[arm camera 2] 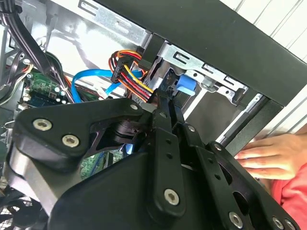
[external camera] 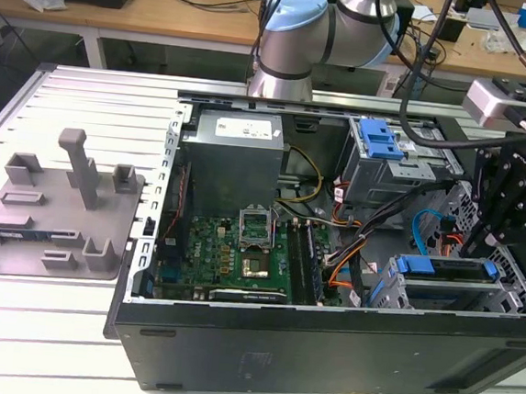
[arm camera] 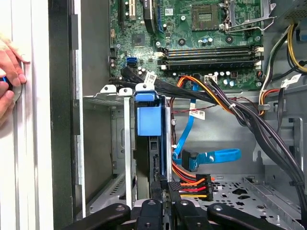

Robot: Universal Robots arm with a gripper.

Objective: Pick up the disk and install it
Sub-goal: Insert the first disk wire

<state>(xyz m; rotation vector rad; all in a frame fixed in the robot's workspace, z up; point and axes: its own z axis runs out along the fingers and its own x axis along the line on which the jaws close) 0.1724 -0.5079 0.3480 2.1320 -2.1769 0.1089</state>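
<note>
A grey fixture tray (external camera: 54,211) lies at 9 o'clock on the worktop (external camera: 47,344). At 3 o'clock, the disk (external camera: 447,268) sits in the computer case's (external camera: 323,350) drive cage, the end effector (arm camera: 163,191) clamped on its edge.

Disk (external camera: 446,279): seated on edge in the drive cage at the case's front corner, toward 4 o'clock in the exterior view. Blue carrier bracket on top, running along the bay as a long bar with raised ends; silvery drive body below it, partly hidden by the cage wall. In the first wrist view (arm camera: 149,120), seen end-on: narrow upright slab between sheet-metal bay walls, blue bracket tab facing out, dark edge beneath. Label not visible.
</note>
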